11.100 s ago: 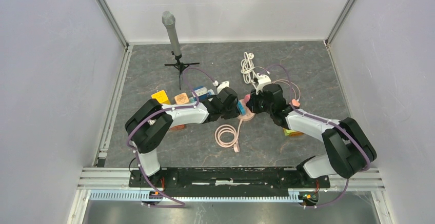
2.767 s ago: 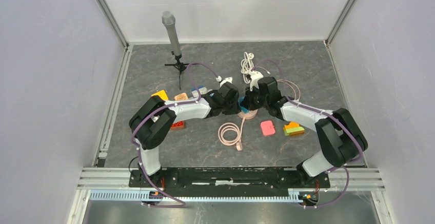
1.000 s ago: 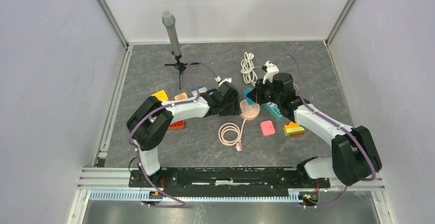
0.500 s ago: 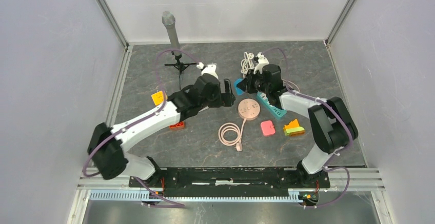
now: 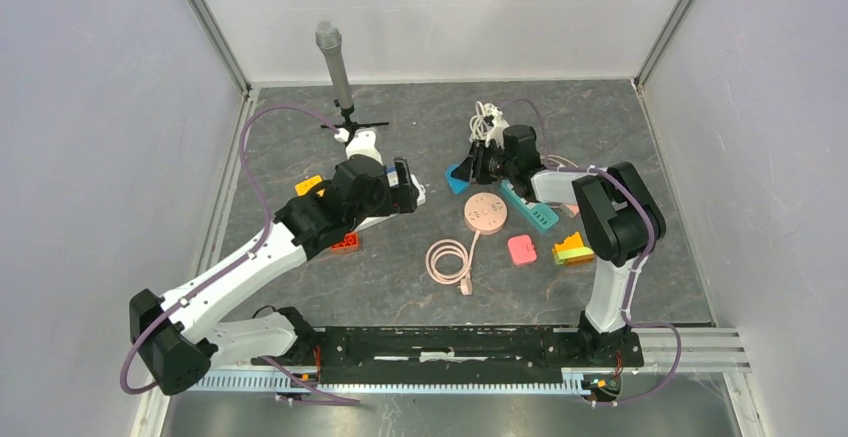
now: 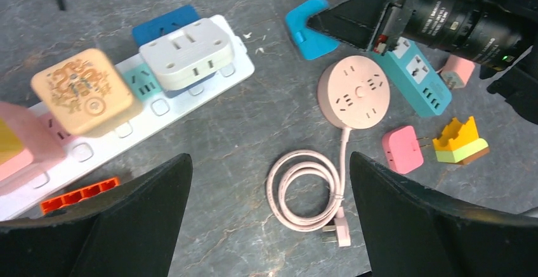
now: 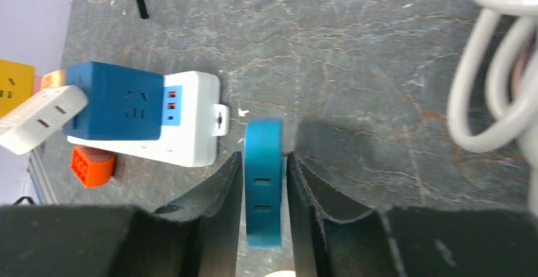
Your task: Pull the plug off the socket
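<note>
The round pink socket (image 5: 486, 214) lies flat on the table with nothing plugged into it, and its cord (image 5: 448, 260) is coiled in front of it. The blue plug (image 5: 457, 179) rests on the table just behind and left of the socket. My right gripper (image 5: 464, 171) straddles the blue plug (image 7: 263, 188). A thin gap shows on each side between its fingers (image 7: 222, 188) and the plug, so the right gripper (image 7: 264, 156) is slightly open. My left gripper (image 5: 405, 189) hangs wide open and empty to the left. From the left gripper (image 6: 269, 226) I look down on the socket (image 6: 358, 93) and plug (image 6: 309, 26).
A white power strip (image 6: 146, 122) with several adapters lies under the left arm. A teal power strip (image 5: 530, 207), a pink adapter (image 5: 521, 249) and a stacked block (image 5: 573, 248) sit right of the socket. A microphone stand (image 5: 334, 62) and white cable (image 5: 485, 122) stand at the back.
The right gripper carried the blue plug back and left, away from the socket, and its jaws eased apart. The left gripper opened wide and drew back to the left.
</note>
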`<state>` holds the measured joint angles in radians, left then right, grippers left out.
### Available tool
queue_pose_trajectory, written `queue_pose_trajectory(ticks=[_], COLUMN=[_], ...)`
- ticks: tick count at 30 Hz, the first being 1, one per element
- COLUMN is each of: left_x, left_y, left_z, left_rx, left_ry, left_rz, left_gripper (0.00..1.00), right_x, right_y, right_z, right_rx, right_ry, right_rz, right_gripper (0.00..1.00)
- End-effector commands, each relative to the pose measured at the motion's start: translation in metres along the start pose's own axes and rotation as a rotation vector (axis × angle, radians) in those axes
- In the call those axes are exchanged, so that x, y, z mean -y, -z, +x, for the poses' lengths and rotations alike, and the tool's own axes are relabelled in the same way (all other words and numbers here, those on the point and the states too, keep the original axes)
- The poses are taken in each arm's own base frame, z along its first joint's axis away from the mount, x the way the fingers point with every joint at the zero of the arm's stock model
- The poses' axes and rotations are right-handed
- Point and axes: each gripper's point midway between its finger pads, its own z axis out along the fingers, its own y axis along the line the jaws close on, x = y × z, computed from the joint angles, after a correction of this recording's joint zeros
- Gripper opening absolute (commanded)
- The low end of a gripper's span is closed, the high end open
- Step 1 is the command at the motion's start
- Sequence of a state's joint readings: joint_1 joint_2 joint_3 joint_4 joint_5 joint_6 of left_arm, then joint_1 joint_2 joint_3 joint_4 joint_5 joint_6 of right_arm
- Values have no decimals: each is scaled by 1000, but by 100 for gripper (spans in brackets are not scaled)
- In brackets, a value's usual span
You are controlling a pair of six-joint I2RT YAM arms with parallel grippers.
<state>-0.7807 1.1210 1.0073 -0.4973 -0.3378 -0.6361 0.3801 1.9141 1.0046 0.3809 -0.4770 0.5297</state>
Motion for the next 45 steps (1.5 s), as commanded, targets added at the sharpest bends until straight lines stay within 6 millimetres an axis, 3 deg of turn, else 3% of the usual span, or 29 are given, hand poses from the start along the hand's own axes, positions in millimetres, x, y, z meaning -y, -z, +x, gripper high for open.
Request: queue_pose_trajectory(ticks=[1, 7, 14, 18, 26, 29, 32, 37, 41, 45], left_x=[-23, -42, -59, -70, -74, -76, -78, -87, -86, -88], left_y=[12, 26, 44, 50, 66, 73, 78, 94, 102, 105], left_z=[2, -1, -12, -13, -19, -22, -18, -18, -20, -22], left_rx=[4, 5, 55, 69, 103, 108, 102, 95, 88, 99], left_ry=[-26, -25, -16, -25, -8, -16, -18, 10, 0, -2], left_rz=[-52, -106, -126, -162, -158, -158, -149, -189, -173, -185], left_gripper=[100, 100, 100, 100, 100, 100, 100, 100, 100, 100], right_x=[11, 25, 3, -23, -114, -136, -156, -182, -189, -197], right_y=[-1, 8, 37, 57, 78, 83, 83, 68, 62, 43], right_z=[-22, -34, -52, -45, 10, 20, 28, 17, 6, 6], right_rx=[46, 78, 152, 184, 241, 275, 287, 297, 407, 426], right_ry=[24, 65, 102, 138, 113, 97, 111, 188, -55, -291], right_rz=[25, 133, 156, 172, 66, 77, 72, 114, 154, 151], right_gripper=[39, 60, 70, 72, 81, 83, 84, 84, 82, 79])
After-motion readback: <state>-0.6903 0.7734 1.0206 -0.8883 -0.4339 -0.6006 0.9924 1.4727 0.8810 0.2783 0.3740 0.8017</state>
